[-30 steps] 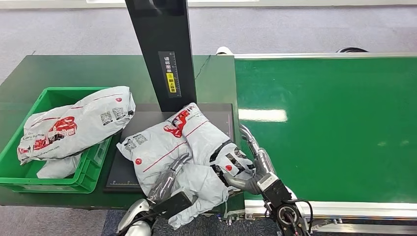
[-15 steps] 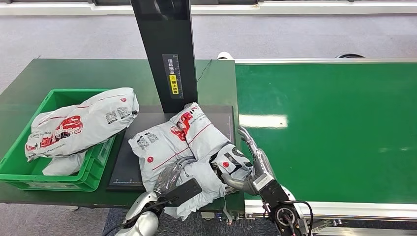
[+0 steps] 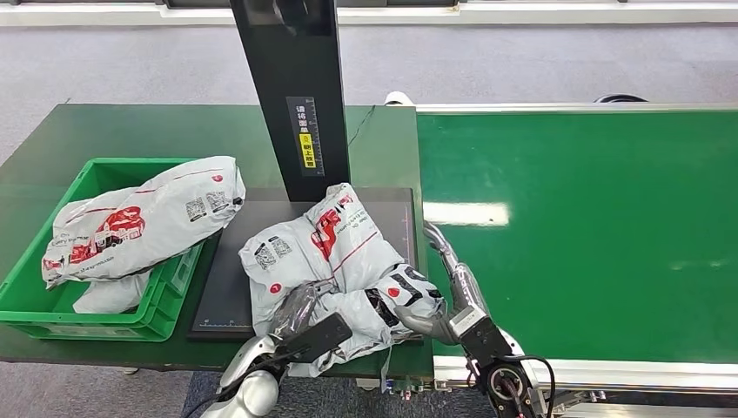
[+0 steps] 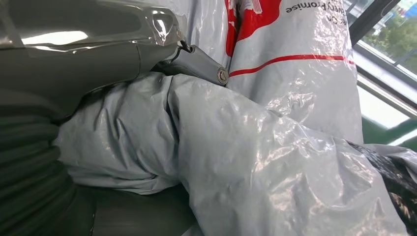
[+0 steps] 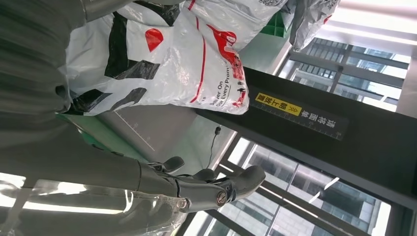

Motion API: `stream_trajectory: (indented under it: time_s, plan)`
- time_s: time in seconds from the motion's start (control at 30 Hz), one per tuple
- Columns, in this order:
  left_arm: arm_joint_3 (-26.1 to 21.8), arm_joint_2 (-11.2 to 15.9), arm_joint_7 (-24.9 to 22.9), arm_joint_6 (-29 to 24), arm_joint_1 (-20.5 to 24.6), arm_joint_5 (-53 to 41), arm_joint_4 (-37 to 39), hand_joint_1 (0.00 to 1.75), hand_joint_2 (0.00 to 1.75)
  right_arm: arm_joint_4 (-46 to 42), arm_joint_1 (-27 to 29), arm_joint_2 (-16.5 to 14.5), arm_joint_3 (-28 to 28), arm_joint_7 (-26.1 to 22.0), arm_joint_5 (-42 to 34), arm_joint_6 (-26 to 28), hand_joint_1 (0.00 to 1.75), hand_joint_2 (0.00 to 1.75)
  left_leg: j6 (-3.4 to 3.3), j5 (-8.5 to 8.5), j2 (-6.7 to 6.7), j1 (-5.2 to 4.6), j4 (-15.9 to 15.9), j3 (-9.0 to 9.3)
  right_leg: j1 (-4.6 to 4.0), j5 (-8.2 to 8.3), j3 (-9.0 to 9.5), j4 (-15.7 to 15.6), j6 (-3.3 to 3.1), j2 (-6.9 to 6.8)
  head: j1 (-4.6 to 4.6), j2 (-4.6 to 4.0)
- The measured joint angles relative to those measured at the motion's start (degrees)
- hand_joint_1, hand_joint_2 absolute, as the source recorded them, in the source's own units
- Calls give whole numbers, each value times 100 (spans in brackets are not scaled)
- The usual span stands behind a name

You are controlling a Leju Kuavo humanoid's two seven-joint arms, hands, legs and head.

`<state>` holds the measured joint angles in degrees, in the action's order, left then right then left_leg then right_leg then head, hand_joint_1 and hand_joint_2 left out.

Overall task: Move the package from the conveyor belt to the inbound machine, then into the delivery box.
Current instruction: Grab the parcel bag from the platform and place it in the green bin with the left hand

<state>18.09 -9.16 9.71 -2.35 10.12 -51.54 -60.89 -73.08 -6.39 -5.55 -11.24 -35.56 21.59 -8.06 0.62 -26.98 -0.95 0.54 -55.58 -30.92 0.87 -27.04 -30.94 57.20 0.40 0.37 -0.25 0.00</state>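
A grey plastic mail package [image 3: 326, 252] with red print lies crumpled on the black plate [image 3: 228, 287] of the inbound machine, its near end hanging over the table's front edge. My left hand [image 3: 296, 312] grips its near left part, fingers laid over the top; the left wrist view has the package [image 4: 275, 147] pressed against that hand [image 4: 88, 59]. My right hand [image 3: 439, 287] cradles the package's right end, with the fingers [image 3: 438, 246] stretched along its side. In the right wrist view the package [image 5: 162, 54] rests against my right hand [image 5: 162, 184]. The green delivery box [image 3: 35, 300] stands at left.
Two more grey packages [image 3: 144, 222] fill the delivery box. The machine's black column [image 3: 291, 96] rises behind the plate. The green conveyor belt [image 3: 592, 226] runs along the right with its metal rim [image 3: 661, 370] near me. Dark green tabletop [image 3: 130, 131] lies behind the box.
The camera shifted slightly at first. Since then my left hand has closed on the package, and it has bunched up more compactly on the plate.
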Motion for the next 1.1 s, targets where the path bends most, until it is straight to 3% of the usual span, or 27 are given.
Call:
stream_trajectory:
  time_s: [0.13,0.4,0.83,1.1]
  plan:
    - [-14,-3,271,-342,-50,-2,-33,175,175,-6,48,1,9,-1,-12,19,0,175,0,0,4,0,-1,-5,0,1,-12,0,-1,3,0,0]
    - [-47,90,1045,-1876,-375,-179,-583,175,175,-95,128,17,45,5,-96,6,0,175,3,10,13,1,-4,-62,-1,8,-79,4,-4,9,-1,0]
    - [-49,197,1138,-2061,-520,-168,-1111,175,175,-101,127,35,46,18,-139,-5,0,175,3,9,13,1,-6,-100,0,8,-116,4,-4,9,-2,0]
    - [-33,261,1562,-2988,-528,-437,-1500,175,175,-83,-2,40,40,61,-204,-22,0,175,3,10,13,1,-6,-102,-1,8,-117,4,-4,8,-1,0]
